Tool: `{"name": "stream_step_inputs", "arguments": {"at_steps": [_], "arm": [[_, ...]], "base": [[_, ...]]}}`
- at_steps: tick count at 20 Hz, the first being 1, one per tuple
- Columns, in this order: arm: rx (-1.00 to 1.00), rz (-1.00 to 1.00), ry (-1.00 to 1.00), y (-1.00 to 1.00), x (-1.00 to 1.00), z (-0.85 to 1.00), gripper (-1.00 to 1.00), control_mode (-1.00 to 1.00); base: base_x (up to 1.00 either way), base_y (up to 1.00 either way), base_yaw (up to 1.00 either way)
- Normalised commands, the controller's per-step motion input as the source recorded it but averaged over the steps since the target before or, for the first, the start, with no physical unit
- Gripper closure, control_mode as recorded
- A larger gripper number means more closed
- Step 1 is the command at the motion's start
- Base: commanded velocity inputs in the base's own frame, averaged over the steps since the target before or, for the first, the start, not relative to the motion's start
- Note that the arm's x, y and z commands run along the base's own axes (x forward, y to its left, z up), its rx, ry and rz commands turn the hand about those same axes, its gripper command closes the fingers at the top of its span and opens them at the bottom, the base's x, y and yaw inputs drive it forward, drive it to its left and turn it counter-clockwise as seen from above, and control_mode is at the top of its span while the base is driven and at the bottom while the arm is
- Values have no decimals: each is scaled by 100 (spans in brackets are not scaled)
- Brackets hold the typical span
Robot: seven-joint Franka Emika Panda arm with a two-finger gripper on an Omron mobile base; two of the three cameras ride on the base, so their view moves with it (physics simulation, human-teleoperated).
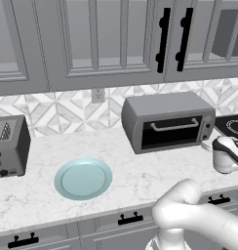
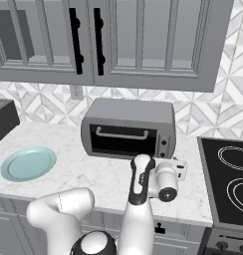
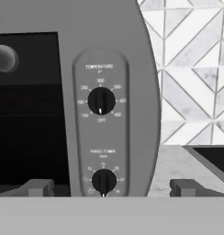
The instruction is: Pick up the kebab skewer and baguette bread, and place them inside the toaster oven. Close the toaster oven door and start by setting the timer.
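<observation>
Toaster oven (image 1: pixel 167 122) sits on the marble counter (image 1: pixel 140 171) against the tiled backsplash, its door (image 2: pixel 122 140) shut, silver bar handle (image 2: pixel 121 133) across the top of the dark glass. Control panel on its right side: temperature knob (image 3: pixel 101 100) above, timer knob (image 3: pixel 103 180) below. Gripper (image 3: pixel 111 187) right in front of that panel, jaws spread wide, nothing between them, timer knob between the fingertips (image 3: pixel 39 187). Empty pale blue plate (image 1: pixel 83 178) left of the oven, slot toaster (image 1: pixel 10 146) further left. Black stovetop (image 2: pixel 228 179) on the right.
</observation>
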Motion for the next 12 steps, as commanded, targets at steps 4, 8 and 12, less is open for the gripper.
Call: {"name": "stream_step_inputs", "arguments": {"at_steps": [4,8,12], "arm": [[0,3,-1,4,8,-17,-100,-100],[0,0,0,14,7,-16,-100,-100],[0,0,-1,8,15,-4,-100,-100]], "base": [[0,0,0],[0,0,0],[0,0,0]]}}
